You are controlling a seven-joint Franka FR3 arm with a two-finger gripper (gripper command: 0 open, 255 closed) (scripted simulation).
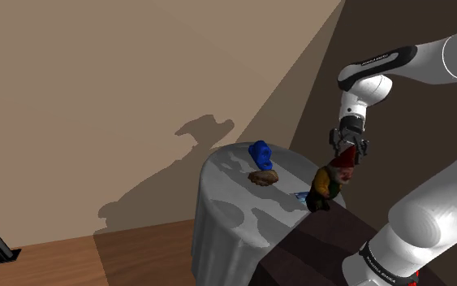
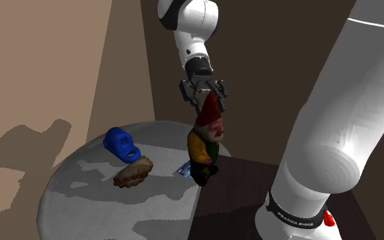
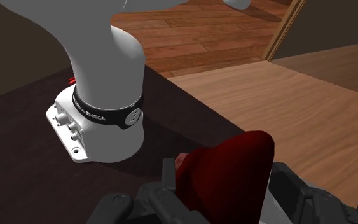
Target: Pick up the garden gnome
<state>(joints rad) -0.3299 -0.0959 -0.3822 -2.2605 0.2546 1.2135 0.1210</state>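
Nearest in the shoulder view is the dark stand (image 1: 316,252), with the white base of the arm (image 1: 393,256) on it. The arm rises from there and bends back down toward the edge of the stand.

At its end the black claw (image 1: 348,149) is closed on the garden gnome (image 1: 330,185). It holds the gnome by the tip of its red pointed hat. In the wrist view the red hat sits between the two fingers, and the arm's base and the wooden floor appear behind it. The gnome has a white beard, a yellow and green coat and dark boots. It hangs under the claw and leans a little. It is just at the place where the stand meets the round tabletop (image 1: 226,215). It is not possible to tell whether its boots touch the surface.

Just beside the boots, a small flat blue thing (image 2: 183,170) lies on the grey-white tabletop. Farther along the tabletop there is a brown, shell-like object (image 1: 263,175), and close behind it a blue object (image 1: 260,153). Both are well apart from the gnome.

Beyond the tabletop are the wooden floor (image 1: 56,260) and a beige wall (image 1: 97,81). The wall carries the shadow of the arm.
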